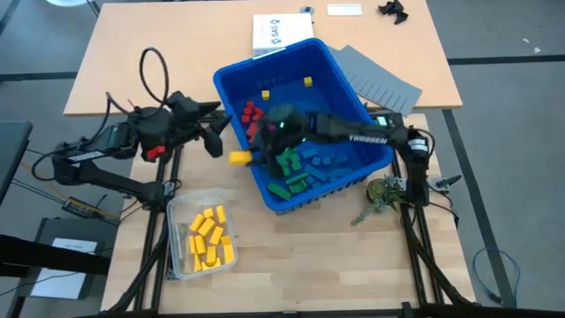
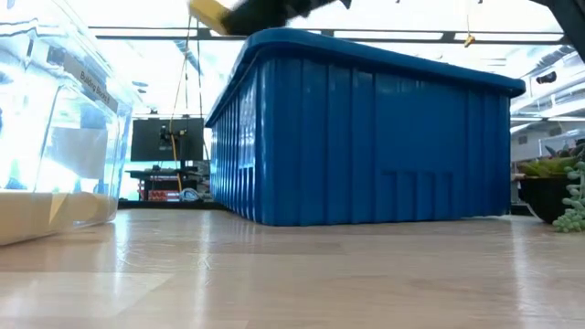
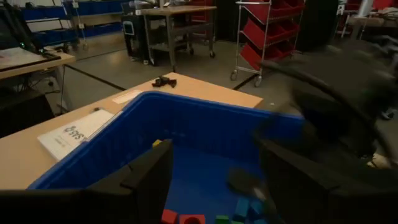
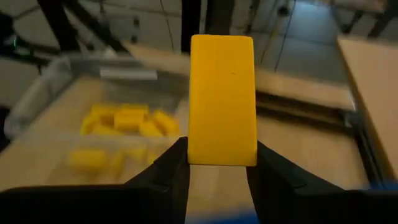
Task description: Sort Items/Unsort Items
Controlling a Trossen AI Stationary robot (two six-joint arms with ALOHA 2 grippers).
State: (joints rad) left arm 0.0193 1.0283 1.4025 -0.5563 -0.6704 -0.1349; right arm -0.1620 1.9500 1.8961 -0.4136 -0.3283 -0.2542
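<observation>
Table, bin's left rim | my right gripper (image 4: pixel 217 163) clamps a yellow block (image 4: pixel 222 99) | left gripper (image 1: pixel 214 132) open, empty | next: probably carry it to the clear tub (image 1: pixel 173 238)

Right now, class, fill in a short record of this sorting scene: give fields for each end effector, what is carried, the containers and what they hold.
Right end effector: shut on yellow block, over the blue bin's left rim
Left end effector: open, holding nothing, beside the bin's left wall
Blue bin contents: red, green, blue and a few yellow blocks
Clear container: yellow blocks only
Behind bin: grey divider sheets
</observation>
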